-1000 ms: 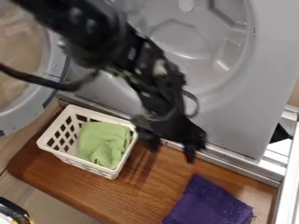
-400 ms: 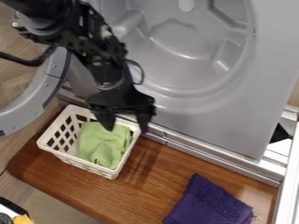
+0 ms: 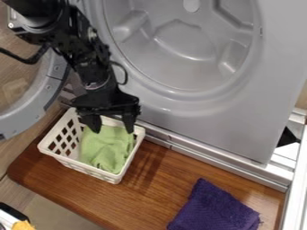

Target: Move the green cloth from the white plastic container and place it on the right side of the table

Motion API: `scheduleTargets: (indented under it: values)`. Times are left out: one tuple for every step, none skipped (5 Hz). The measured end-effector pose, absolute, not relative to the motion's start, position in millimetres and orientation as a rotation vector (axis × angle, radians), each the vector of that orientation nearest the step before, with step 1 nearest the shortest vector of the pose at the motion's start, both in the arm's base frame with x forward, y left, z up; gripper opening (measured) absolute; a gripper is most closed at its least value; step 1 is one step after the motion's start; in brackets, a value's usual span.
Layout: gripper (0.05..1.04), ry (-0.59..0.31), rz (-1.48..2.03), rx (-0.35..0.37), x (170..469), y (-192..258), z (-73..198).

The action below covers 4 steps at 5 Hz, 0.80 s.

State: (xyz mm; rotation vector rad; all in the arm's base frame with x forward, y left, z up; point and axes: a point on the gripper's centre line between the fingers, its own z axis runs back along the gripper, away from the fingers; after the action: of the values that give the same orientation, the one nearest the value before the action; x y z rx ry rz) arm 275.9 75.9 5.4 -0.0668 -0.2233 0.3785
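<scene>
Camera view, my fingers point(image 3: 93, 122): parted well short of closed, pointing down, nothing between them that I can make out; they hang over the upper part of the green cloth, though from this slant I can't be sure whether my tips touch it.
My shift: at first I was over the bare wood right of the basket, then above its right-hand rim; now I have come further left, over the cloth.
Green cloth point(image 3: 107, 150): rumpled inside the white plastic container point(image 3: 90, 170), just where it lay before.
Container: unmoved on the left part of the wooden worktop point(image 3: 150, 188).
Purple cloth point(image 3: 212, 209): lying at the worktop's lower right, unchanged.
</scene>
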Motion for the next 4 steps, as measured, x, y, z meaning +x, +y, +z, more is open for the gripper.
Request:
scheduleTargets:
  values:
    - [0.999, -0.214, 0.385, -0.059, 275, 83, -10]
    - [0.999, -0.18, 0.402, -0.062, 267, 84, -26]
    - [0.999, -0.176, 0.405, -0.072, 264, 82, -36]
    - [0.999, -0.155, 0.399, -0.069, 261, 82, -51]
